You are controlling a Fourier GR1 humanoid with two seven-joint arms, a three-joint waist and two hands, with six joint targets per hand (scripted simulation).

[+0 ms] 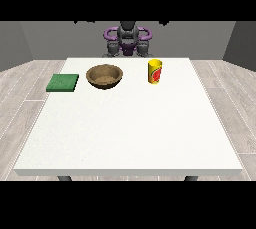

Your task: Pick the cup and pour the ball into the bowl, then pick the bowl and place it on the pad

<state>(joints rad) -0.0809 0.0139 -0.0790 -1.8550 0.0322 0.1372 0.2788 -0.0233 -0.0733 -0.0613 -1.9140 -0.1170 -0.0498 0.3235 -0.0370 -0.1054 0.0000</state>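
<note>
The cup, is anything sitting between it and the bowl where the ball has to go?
No. The yellow cup stands upright toward the view's right, and the brown bowl is beside it toward the left. Only bare white table lies between them. The green pad is on the bowl's far side, out of the way.

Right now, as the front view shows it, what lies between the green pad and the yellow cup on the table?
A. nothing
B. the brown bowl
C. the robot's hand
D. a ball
B: the brown bowl sits between the green pad at the view's left and the yellow cup at its right.
</note>
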